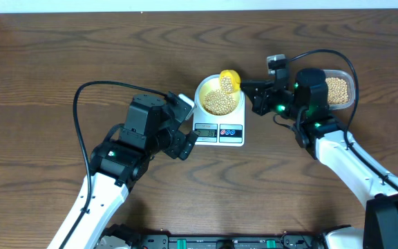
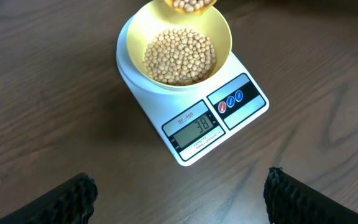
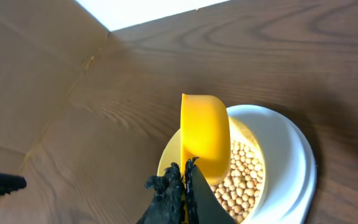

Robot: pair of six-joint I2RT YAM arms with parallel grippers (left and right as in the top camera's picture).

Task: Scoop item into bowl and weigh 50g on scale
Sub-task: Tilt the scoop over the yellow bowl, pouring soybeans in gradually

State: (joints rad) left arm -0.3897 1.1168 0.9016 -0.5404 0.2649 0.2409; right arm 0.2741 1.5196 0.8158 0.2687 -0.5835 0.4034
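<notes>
Yellow plastic marks the scoop point(image 3: 205, 134), and the right fingers point(image 3: 178, 190) are pressed together on its near end, clamped hard against it. The scoop hangs over the far rim of the bowl point(image 2: 132, 37) and seems tipped toward it, though the right wrist view shows mostly its underside. The left wrist view catches a few beans lying in its mouth at the top edge of the picture. The bowl is pale yellow and sits squarely on the round platform of the white scale point(image 2: 247, 115), with a heap of tan beans point(image 2: 179, 56) covering its bottom. The scale rests flat on the dark wooden worktop point(image 1: 61, 55), near the middle. Its grey display point(image 2: 194, 129) faces the left arm and appears to read 38, beside three round buttons point(image 2: 230, 99). The left fingers point(image 2: 73, 199) stand wide apart and hold nothing, hovering just short of the display edge of the scale without touching it. Behind the right arm, at the right of the worktop, a clear container point(image 1: 352, 93) holds more of the same beans, well apart from the scale.
</notes>
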